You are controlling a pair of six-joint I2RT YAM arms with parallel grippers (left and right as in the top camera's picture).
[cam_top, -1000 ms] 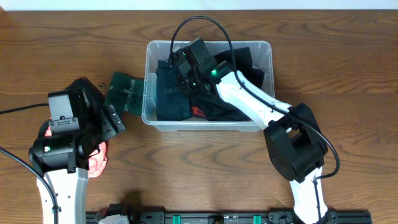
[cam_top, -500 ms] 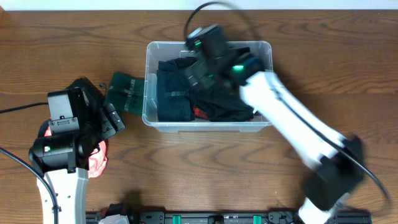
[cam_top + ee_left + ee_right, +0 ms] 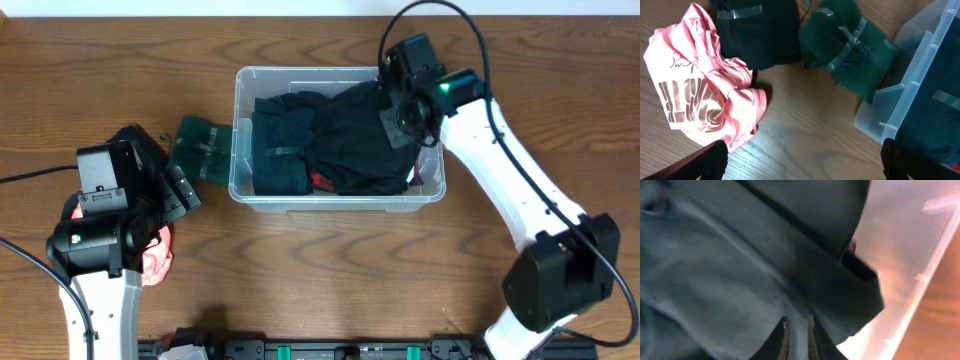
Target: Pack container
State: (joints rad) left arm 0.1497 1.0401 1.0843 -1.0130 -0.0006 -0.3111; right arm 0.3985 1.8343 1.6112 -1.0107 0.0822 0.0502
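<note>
The container (image 3: 240,130) sits in the middle of the worktop (image 3: 330,270). It is a clear box and it is full of clothes.

The right pincer (image 3: 400,118) is above the right part of the container, over a black cloth (image 3: 350,150). From above, the arm hides its tips. Its own camera is very blurry and shows only dark cloth up close and a bit of the clear wall (image 3: 900,280). This pincer is nearly closed, but I cannot tell if it is pinching the cloth.

Further along the box from the right pincer lies a dark blue cloth (image 3: 280,150). A small red bit (image 3: 318,182) peeks out between the two cloths. The rest of it is hidden.

The left pincer (image 3: 807,160) is spread wide and has nothing in it. Only the black ends of its fingers (image 3: 705,160) show, cut off at the picture's bottom corners. Ahead of it and to its right is a corner of the container. Straight ahead is a dark green bundle (image 3: 850,45) with tape on it, right up against the box's outside wall. Ahead and to its left is a pink shirt (image 3: 700,95) with brown letters, too crumpled to read. Past the shirt is a black folded cloth (image 3: 755,30) with tape, cut off at the top.
</note>
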